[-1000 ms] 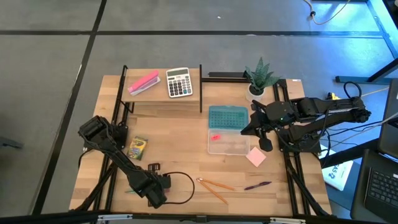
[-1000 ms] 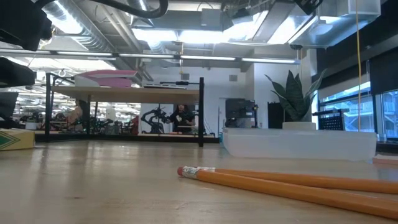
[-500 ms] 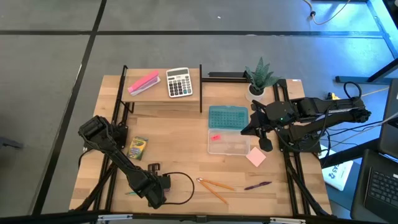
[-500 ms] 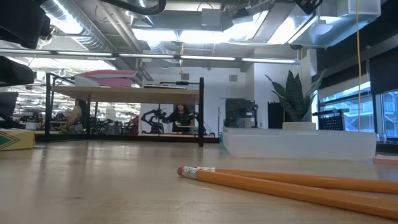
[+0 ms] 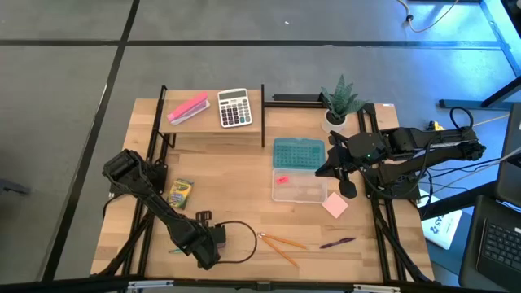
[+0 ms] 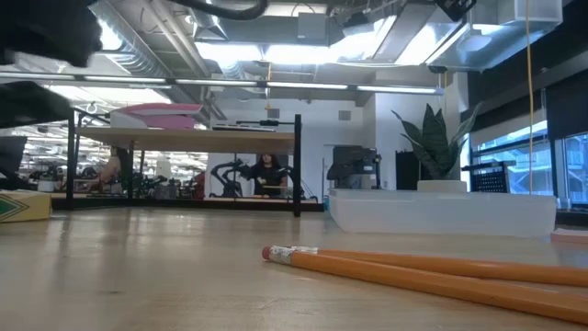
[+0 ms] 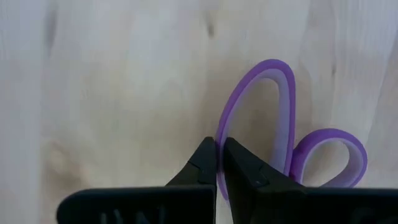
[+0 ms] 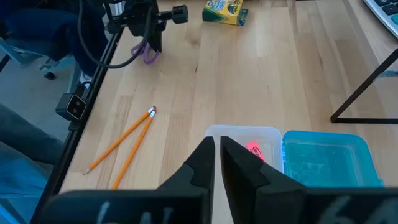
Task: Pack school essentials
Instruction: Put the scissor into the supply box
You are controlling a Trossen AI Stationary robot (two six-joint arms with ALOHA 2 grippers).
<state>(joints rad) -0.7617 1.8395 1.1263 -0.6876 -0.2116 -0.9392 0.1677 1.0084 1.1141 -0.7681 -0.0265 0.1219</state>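
The purple-handled scissors (image 7: pixel 280 143) are at the table's near left, under my left gripper (image 7: pixel 219 158), which is shut on a handle loop; in the high view that gripper (image 5: pixel 210 242) hides them. The yellow-green crayon box (image 5: pixel 179 194) lies flat at the left. Two orange pencils (image 5: pixel 281 244) and the purple pen (image 5: pixel 336 242) lie near the front edge. The pink notepad (image 5: pixel 334 205) lies beside the clear box (image 5: pixel 297 187), which holds the red eraser (image 5: pixel 282 178). My right gripper (image 5: pixel 348 189) hangs shut above the box's right side, holding nothing. My left gripper pinches the rim of the larger handle loop (image 7: pixel 224 127) between its two fingertips. The fingers come from above, pointing steeply down. The smaller loop (image 7: pixel 329 155) sits free beside them. Whether the scissors are clear of the wood, I cannot tell.
A teal lid (image 5: pixel 298 153) lies behind the clear box. A raised shelf at the back left carries a grey calculator (image 5: pixel 234 107) and a long pink block (image 5: pixel 188 108). A potted plant (image 5: pixel 340 102) stands at the back right. A black cable (image 5: pixel 240 244) loops beside my left gripper.
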